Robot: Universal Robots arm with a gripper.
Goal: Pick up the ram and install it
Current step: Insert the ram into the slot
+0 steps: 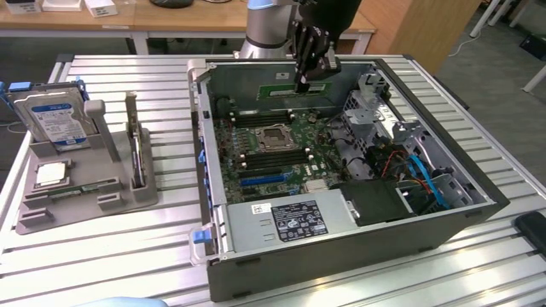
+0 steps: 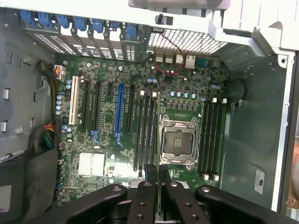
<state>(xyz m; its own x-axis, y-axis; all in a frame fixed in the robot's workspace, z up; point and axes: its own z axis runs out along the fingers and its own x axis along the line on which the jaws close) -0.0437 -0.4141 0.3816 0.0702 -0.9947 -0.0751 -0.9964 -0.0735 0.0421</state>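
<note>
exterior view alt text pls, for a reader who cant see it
The gripper holds the ram, a green stick, over the motherboard of an open computer case on a slatted metal table. At the exterior view's left, a grey holder carries a hard drive and a processor chip.

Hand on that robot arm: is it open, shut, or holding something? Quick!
Hand: closed, holding the ram, a thin green stick, over the open computer case.
</note>
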